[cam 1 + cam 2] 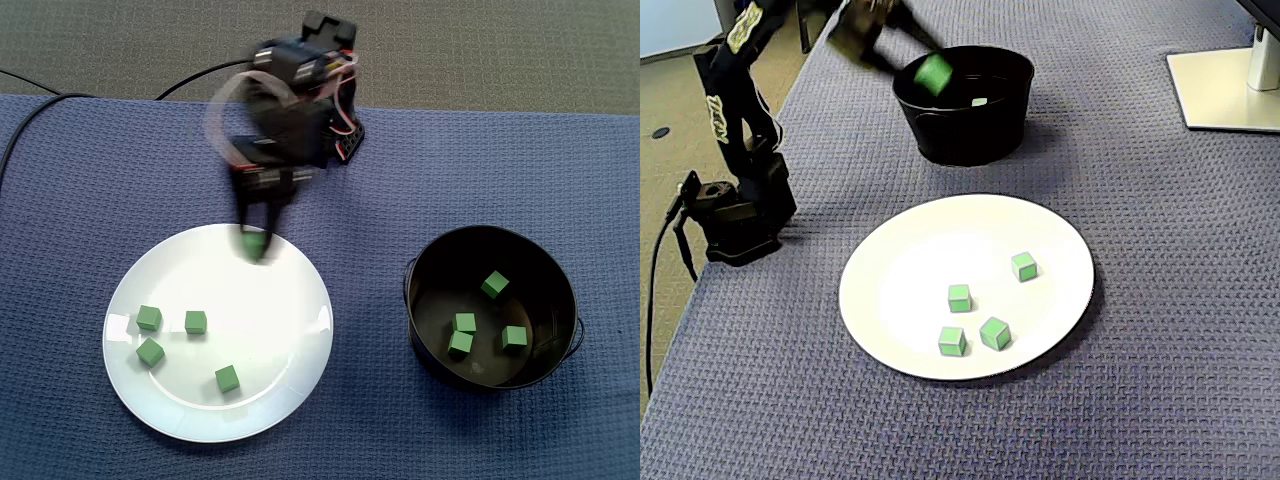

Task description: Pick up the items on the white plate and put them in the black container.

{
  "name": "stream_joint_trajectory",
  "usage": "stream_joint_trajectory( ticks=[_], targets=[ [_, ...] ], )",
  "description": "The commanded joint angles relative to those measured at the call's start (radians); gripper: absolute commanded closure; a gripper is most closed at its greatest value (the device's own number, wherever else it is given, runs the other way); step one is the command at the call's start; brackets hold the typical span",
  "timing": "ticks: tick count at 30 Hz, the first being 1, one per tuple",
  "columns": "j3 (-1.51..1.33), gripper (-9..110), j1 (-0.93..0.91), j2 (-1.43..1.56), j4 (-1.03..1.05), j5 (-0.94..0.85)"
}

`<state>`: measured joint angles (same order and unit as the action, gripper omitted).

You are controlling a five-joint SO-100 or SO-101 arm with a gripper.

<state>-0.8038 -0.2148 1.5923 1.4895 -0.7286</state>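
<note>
The dark two-finger gripper (256,238), blurred in both fixed views, has its fingers closed on a small green cube (256,250), held above the top edge of the round white plate (285,300) as the view from above shows it. In that view the round black container (425,300) lies off to the robot's left, well apart across the blue woven cloth (560,150). In the lower-angled view the held cube (934,73) shows raised, in front of the container's left rim, so the carry looks part way along. The cube has no long axis, so only the sideways swing matters, and it must clear the rim before release. Four more green cubes (196,322) sit loose on the plate's lower left, and four others (465,322) lie inside the container.
</note>
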Motion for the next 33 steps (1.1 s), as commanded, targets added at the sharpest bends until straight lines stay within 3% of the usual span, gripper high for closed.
stream_joint_trajectory(
  ticks=[1,9,20,21,23,26,29,33],
  targets=[
    [0.08,102,0.364,0.043,-0.026,0.034],
    [0.311,102,0.77,-0.364,-0.037,0.078],
    [0.268,102,0.919,-0.726,-0.074,0.086],
    [0.261,100,0.919,-0.732,-0.087,0.094],
    [0.256,80,0.927,-0.729,-0.077,0.091],
    [0.245,63,0.93,-0.66,-0.006,0.014],
    [0.167,63,0.881,-0.482,0.054,-0.051],
    [-0.009,68,0.672,-0.164,0.095,-0.285]
  ],
)
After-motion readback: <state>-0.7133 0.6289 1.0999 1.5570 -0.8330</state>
